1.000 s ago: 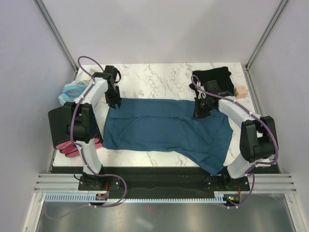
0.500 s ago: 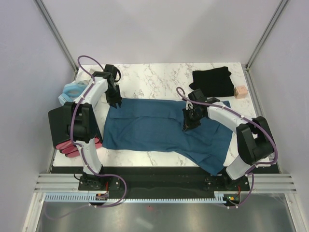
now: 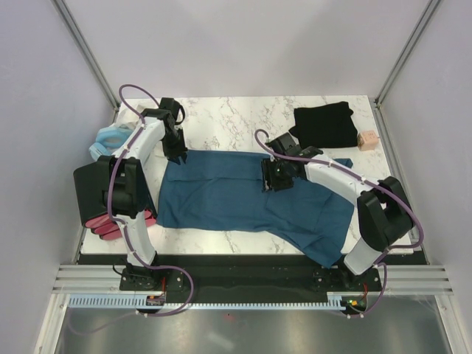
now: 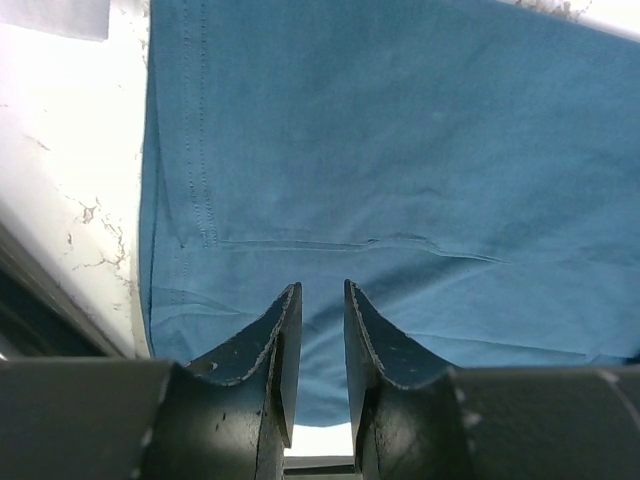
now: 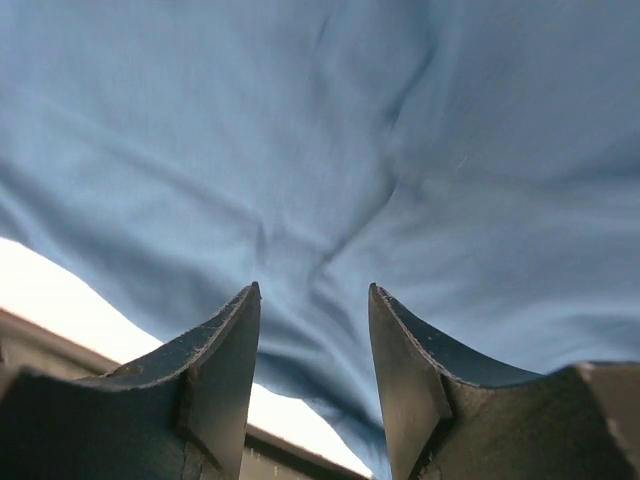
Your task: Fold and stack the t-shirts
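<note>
Teal shirt [image 3: 236,199]: spread flat across the desk [image 3: 236,122], long axis running left to right. Its near right corner reaches the desk's near edge.
Right claw [image 5: 312,290]: jaws wide apart and empty, hovering over the shirt's middle, about midway between the far and near hems. The rumpled cloth lies straight below it.
Left claw [image 4: 320,288]: over the shirt's far left corner, jaws only a narrow slit apart. No cloth is pinched between them.
Relation that matters: only the left claw sits by the far hem, at the corner, the right one is over the shirt's middle. I judge the right claw must travel right and out to that hem to reach the other corner.
Black shirt [image 3: 324,125]: a compact dark bundle at the far right, apart from the teal one and nearer my right arm.
</note>
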`<control>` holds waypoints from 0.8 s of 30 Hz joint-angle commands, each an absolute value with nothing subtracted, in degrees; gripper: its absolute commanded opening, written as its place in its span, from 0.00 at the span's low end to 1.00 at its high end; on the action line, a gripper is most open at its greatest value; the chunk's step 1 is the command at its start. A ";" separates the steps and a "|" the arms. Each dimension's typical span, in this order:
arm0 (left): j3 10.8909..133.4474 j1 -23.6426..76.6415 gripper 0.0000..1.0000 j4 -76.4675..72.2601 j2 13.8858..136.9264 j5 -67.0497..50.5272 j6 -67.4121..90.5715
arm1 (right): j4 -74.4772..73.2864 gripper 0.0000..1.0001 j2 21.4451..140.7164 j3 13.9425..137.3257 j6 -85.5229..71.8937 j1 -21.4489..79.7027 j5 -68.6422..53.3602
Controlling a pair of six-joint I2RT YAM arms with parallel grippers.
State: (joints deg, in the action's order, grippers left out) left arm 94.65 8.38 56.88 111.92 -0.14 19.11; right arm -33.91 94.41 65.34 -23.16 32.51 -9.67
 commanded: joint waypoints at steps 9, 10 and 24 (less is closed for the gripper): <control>90.44 8.79 0.32 53.53 103.36 -5.01 18.37 | -36.03 0.56 97.90 75.93 -22.50 26.73 3.77; 90.35 8.79 0.32 53.35 103.36 -5.44 18.37 | -36.47 0.56 98.26 76.29 -22.50 25.85 5.61; 101.14 9.58 0.31 51.94 113.98 -13.09 18.10 | -37.97 0.54 103.44 76.73 -19.95 13.10 13.45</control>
